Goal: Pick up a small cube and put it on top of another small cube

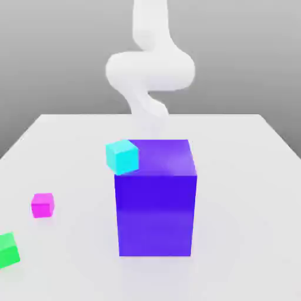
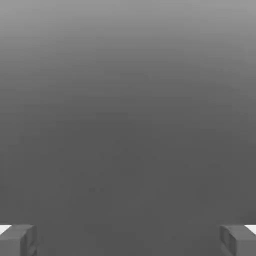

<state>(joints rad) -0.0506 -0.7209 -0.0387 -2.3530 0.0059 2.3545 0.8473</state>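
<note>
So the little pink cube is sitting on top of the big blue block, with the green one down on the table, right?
Not quite. In the exterior view the cube up at the big blue block's top corner is the cyan cube. The little pink cube sits on the table, toward that view's left. The green cube is indeed on the table.

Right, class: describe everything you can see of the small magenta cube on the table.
The small magenta cube is a plain, bright pink-magenta block with flat, matte-looking faces and crisp edges, its top face slightly lighter than its sides. It sits flat and upright on the white table, turned a little so that two side faces show. It lies toward the exterior view's left, apart from the other blocks. Only the table touches it.
</note>
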